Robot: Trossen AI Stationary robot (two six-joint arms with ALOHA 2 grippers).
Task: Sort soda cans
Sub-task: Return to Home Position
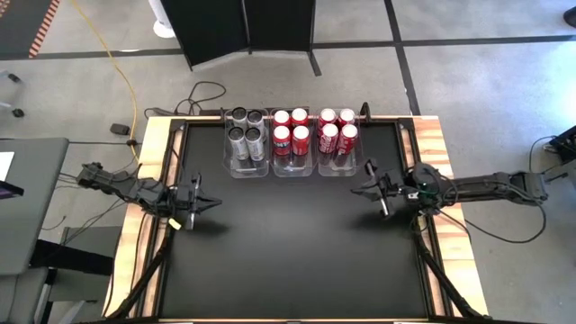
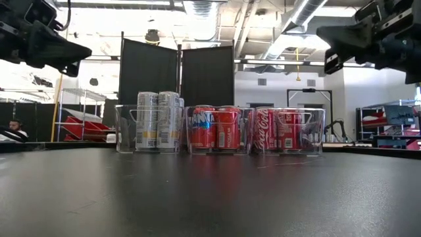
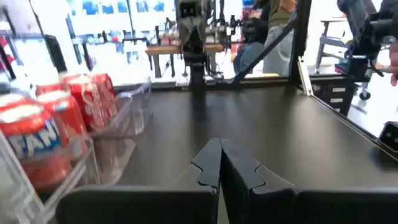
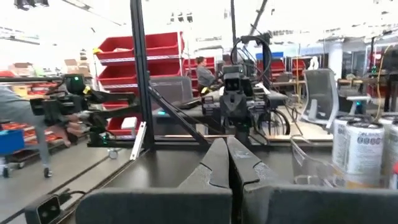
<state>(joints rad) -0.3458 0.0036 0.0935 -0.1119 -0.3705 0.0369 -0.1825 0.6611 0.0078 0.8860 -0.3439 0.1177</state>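
All the soda cans stand upright in three clear bins set side by side along the far edge of the table [image 1: 288, 261]. The left bin [image 1: 236, 171] holds four silver cans [image 1: 246, 133]. The middle bin [image 1: 293, 170] and the right bin [image 1: 340, 170] hold four red cans [image 1: 291, 135] each. No can is out on the open table, so the sorting looks done.

The left gripper [image 1: 209, 203] hangs above the left side of the table, nearer than the bins and well apart from them. Its fingers are pressed together with nothing between them, as the left wrist view shows. The right gripper [image 1: 360, 190] hangs above the right side, facing it, also pinched closed and empty. Both appear to be pulled back to rest.

If a can had to be moved, I judge it would be stiff enough to lift but thin-walled, so a hard squeeze could dent it. The painted side is smooth and likely slippery. Whether the cans are full, and so how heavy they are, cannot be told. They are packed two by two and touching, with bin walls close around them. The best hold is probably from above, with the fingers across the upper body just under the silver top.
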